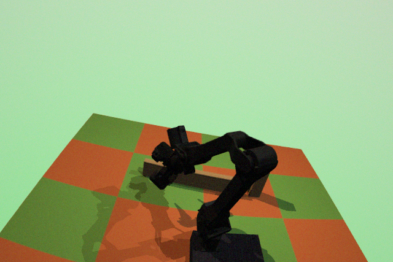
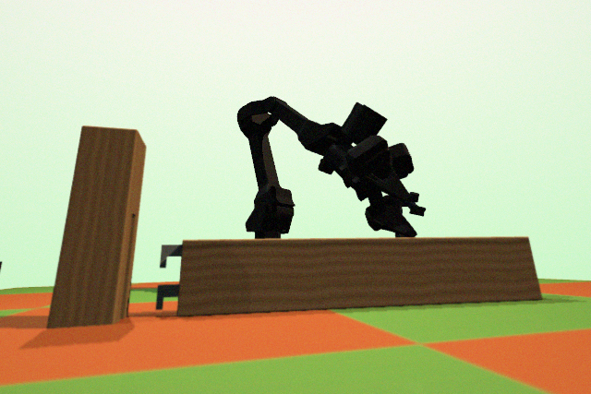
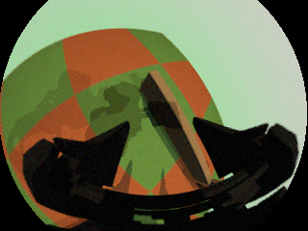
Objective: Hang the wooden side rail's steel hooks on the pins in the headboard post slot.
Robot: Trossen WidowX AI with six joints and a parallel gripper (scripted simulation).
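Note:
The wooden side rail [image 1: 202,181] [image 2: 357,275] [image 3: 180,140] stands on its long edge on the table. Its upper hook [image 2: 171,250] and lower hook [image 2: 166,290] stick out toward the post, with a gap between them and it. The headboard post [image 1: 260,186] [image 2: 95,227] stands upright beyond that end. Its slot [image 2: 132,246] shows only as a thin dark line; the pins are hidden. My gripper [image 2: 413,218] [image 3: 162,122] is open and empty, above and to the robot's side of the rail, nearer its far end. In the wrist view the rail runs obliquely between the fingers, beyond their tips.
The checkered table top [image 1: 317,240] [image 2: 286,375] bears the rail and post. The robot's dark base [image 1: 234,248] stands at its near edge. The forearm [image 1: 209,151] passes over the rail, and the lower arm [image 1: 231,192] hides part of its hook end in the top view.

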